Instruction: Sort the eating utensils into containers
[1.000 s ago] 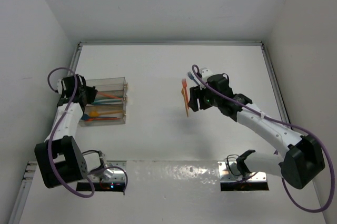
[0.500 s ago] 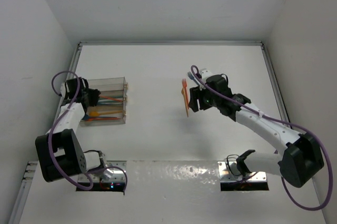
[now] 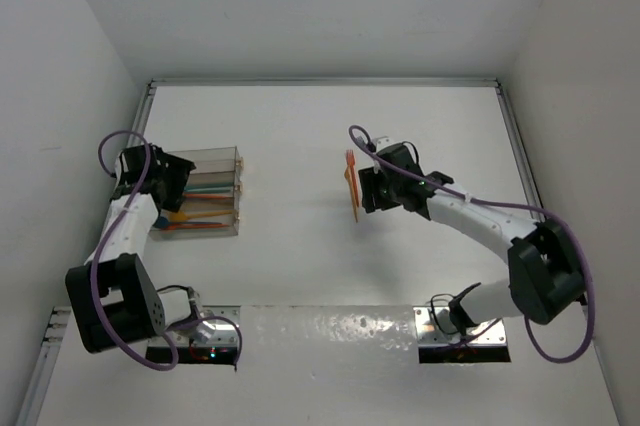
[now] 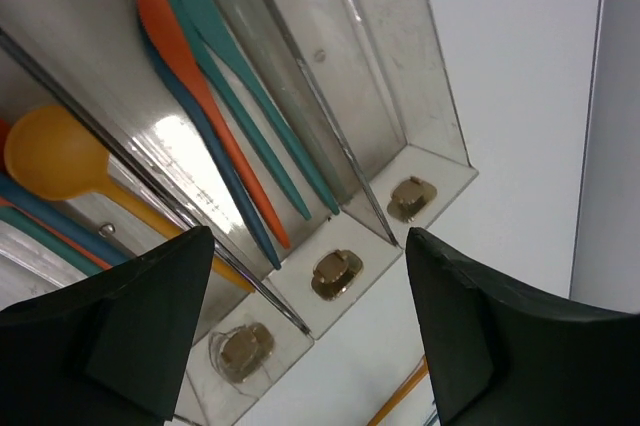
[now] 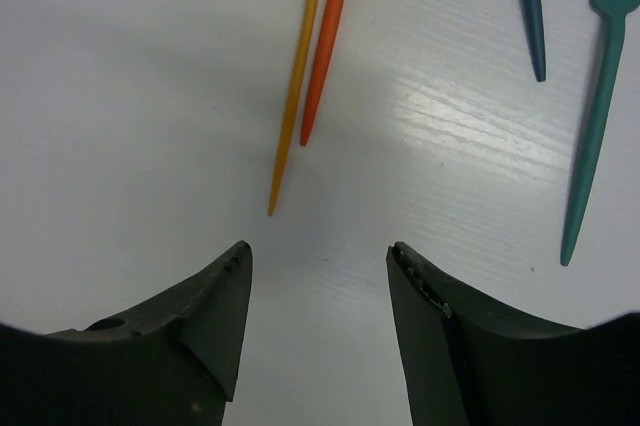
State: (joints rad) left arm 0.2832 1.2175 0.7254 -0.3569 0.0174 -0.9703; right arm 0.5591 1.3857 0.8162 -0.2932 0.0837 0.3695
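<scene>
The clear, colourless plastic bins (image 4: 400, 76) have brass-coloured studs (image 4: 335, 271). They hold two teal-green plastic knives (image 4: 208, 11), an orange plastic knife (image 4: 185, 76), a dark blue plastic knife (image 4: 250, 231) and a yellow-orange plastic spoon (image 4: 50, 151). On the plain white worktop (image 5: 120, 96) lie a yellow-orange slim handle (image 5: 293, 96), an orange slim handle (image 5: 325, 46), a dark blue slim handle (image 5: 530, 6) and a teal-green plastic fork (image 5: 595, 116).

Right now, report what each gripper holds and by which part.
Nothing is held. The left gripper stands open over the containers, the right gripper open above the table, orange utensils lying loose ahead of it.
</scene>
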